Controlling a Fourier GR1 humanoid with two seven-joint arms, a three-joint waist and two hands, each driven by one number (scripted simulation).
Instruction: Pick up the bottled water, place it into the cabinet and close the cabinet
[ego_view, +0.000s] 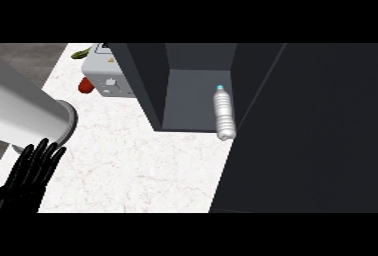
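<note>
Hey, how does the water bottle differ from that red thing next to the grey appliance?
The bottled water is clear with a blue cap; the red item is solid red. The bottle is long and slim, the red item short and rounded. The bottle lies inside the open cabinet by its right wall, base poking over the front edge; the red item sits on the counter against the grey appliance. Neither is held by a hand.

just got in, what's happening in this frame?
The bottled water lies on its side in the open cabinet, against the right wall, its base poking past the front edge. Nothing is holding it. The left hand rests open at the lower left over the marble counter; the right hand is not in view. The dark door at right is not yet closed, so that step remains.
</note>
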